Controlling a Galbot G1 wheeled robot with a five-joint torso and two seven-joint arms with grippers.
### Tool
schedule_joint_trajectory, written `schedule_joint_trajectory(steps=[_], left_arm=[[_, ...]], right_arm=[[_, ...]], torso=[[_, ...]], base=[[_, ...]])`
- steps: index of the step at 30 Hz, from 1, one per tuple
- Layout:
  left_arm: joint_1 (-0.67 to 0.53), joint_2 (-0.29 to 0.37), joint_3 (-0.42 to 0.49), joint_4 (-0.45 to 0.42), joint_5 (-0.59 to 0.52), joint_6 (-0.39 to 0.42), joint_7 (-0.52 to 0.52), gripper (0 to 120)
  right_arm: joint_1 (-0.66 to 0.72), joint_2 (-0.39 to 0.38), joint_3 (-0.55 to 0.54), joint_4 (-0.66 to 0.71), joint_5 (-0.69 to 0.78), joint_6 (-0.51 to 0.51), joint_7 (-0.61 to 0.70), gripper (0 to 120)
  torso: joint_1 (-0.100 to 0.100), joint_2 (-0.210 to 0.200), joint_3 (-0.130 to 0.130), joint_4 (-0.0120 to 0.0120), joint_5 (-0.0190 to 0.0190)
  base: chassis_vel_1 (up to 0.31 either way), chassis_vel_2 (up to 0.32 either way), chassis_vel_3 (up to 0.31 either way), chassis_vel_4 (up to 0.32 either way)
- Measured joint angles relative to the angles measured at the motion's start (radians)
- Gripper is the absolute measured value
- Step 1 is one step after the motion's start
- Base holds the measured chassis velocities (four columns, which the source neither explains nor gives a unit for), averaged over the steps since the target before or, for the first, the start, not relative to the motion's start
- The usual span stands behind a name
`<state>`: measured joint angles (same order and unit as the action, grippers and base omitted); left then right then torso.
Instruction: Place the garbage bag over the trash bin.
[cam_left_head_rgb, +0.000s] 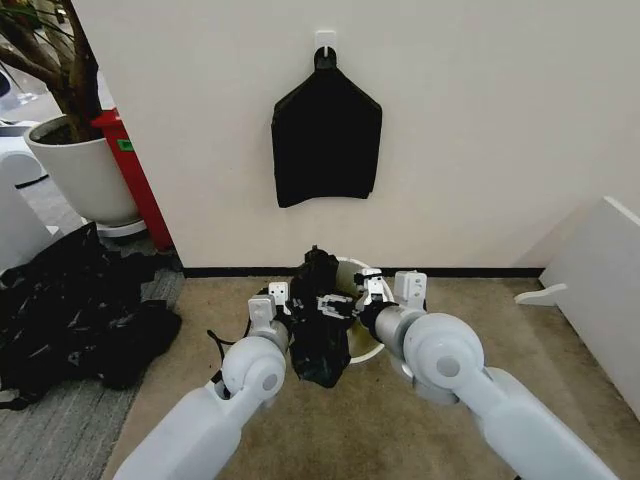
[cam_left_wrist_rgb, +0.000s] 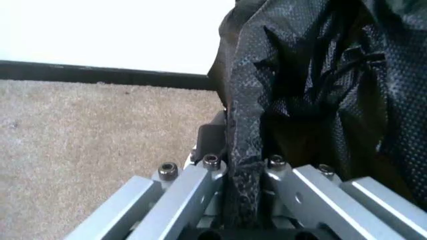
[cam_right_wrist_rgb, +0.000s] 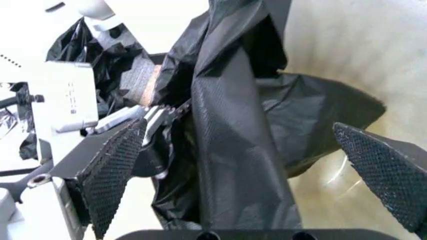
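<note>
While a big heap of black plastic (cam_left_head_rgb: 75, 310) lies on the floor at the far left below a white plant pot (cam_left_head_rgb: 85, 175), the left gripper (cam_left_head_rgb: 285, 310) sits low in front of the wall, its metal fingers (cam_left_wrist_rgb: 200, 187) clamped tight on a twisted fold of the garbage bag (cam_left_head_rgb: 320, 325). That bag hangs as a bunched black column between the two grippers, partly in front of the cream-white trash bin (cam_left_head_rgb: 365, 345) and draped against its near-left rim. On the wall above, a flat black bundle (cam_left_head_rgb: 326, 150) hangs from a hook (cam_left_head_rgb: 325, 42). To the right of the bag, the right gripper (cam_left_head_rgb: 350, 300) is spread wide over the bin, its textured pads (cam_right_wrist_rgb: 113, 170) standing on either side of a hanging fold without closing on it. A white board (cam_left_head_rgb: 600, 290) leans at the far right.
</note>
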<state>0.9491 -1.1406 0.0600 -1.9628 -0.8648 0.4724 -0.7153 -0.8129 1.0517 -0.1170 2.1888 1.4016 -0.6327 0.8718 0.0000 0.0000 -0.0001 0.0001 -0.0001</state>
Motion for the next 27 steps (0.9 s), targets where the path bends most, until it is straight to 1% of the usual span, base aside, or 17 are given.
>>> schedule_joint_trajectory(steps=[4,9,10,15,17,18,22,23,24,25,26,27], left_arm=[[-0.001,-0.001,0.003,-0.001,0.005,-0.003,0.0,2],[-0.004,-0.001,0.005,-0.009,0.006,-0.005,-0.001,2],[-0.004,-0.001,0.005,-0.009,0.006,-0.005,-0.001,2],[-0.004,0.001,0.003,-0.012,0.013,-0.011,-0.001,2],[-0.004,0.002,0.002,-0.013,0.017,-0.013,-0.001,2],[-0.004,0.002,0.002,-0.013,0.017,-0.013,-0.001,2],[0.0,0.006,0.0,-0.02,0.029,-0.019,0.004,2],[0.001,0.006,0.0,-0.02,0.031,-0.02,0.005,2],[0.003,0.007,-0.002,-0.022,0.035,-0.022,0.008,2],[0.003,0.007,-0.002,-0.022,0.035,-0.022,0.008,2],[0.004,0.008,-0.003,-0.023,0.037,-0.023,0.01,2],[0.009,0.01,-0.008,-0.025,0.042,-0.024,0.015,2]], right_arm=[[-0.001,0.008,-0.013,-0.018,-0.025,0.0,-0.013,100],[-0.013,0.014,-0.02,-0.056,-0.063,0.002,-0.028,84],[-0.013,0.014,-0.02,-0.056,-0.063,0.002,-0.028,84],[-0.019,0.014,-0.02,-0.061,-0.066,0.009,-0.031,62],[-0.018,0.014,-0.02,-0.062,-0.067,0.012,-0.031,56],[-0.018,0.014,-0.02,-0.062,-0.067,0.012,-0.031,56],[-0.017,0.013,-0.02,-0.077,-0.093,0.024,-0.035,37],[-0.017,0.013,-0.02,-0.08,-0.099,0.026,-0.036,35],[-0.017,0.013,-0.02,-0.085,-0.111,0.031,-0.038,29],[-0.017,0.013,-0.02,-0.085,-0.111,0.031,-0.038,29],[-0.017,0.013,-0.019,-0.087,-0.116,0.033,-0.04,26],[-0.017,0.011,-0.017,-0.089,-0.124,0.037,-0.043,20]], torso=[[0.0,0.0,0.0,0.0,0.0],[0.0,0.0,0.0,-0.0001,0.0001],[0.0,0.0,0.0,-0.0001,0.0001],[0.0,0.0,0.0,-0.0001,0.0001],[0.0,0.0,0.0,-0.0001,0.0001],[0.0,0.0,0.0,-0.0001,0.0001],[0.0,0.0,0.0,-0.0001,0.0001],[0.0,0.0,0.0,-0.0001,0.0001],[0.0,0.0,0.0,-0.0001,0.0001],[0.0,0.0,0.0,-0.0001,0.0001],[0.0,0.0,0.0,-0.0001,0.0001],[0.0,0.0,0.0,-0.0001,0.0001]], base=[[0.0,0.0,0.0,0.0],[0.0,0.0,0.0,0.0],[0.0,0.0,0.0,0.0],[0.0,0.0,0.0,0.0],[0.0,0.0,0.0,0.0],[0.0,0.0,0.0,0.0],[0.0,0.0,0.0,0.0],[0.0,0.0,0.0,0.0],[0.0,0.0,0.0,0.0],[0.0,0.0,0.0,0.0],[0.0,0.0,0.0,0.0],[0.0,0.0,0.0,0.0]])
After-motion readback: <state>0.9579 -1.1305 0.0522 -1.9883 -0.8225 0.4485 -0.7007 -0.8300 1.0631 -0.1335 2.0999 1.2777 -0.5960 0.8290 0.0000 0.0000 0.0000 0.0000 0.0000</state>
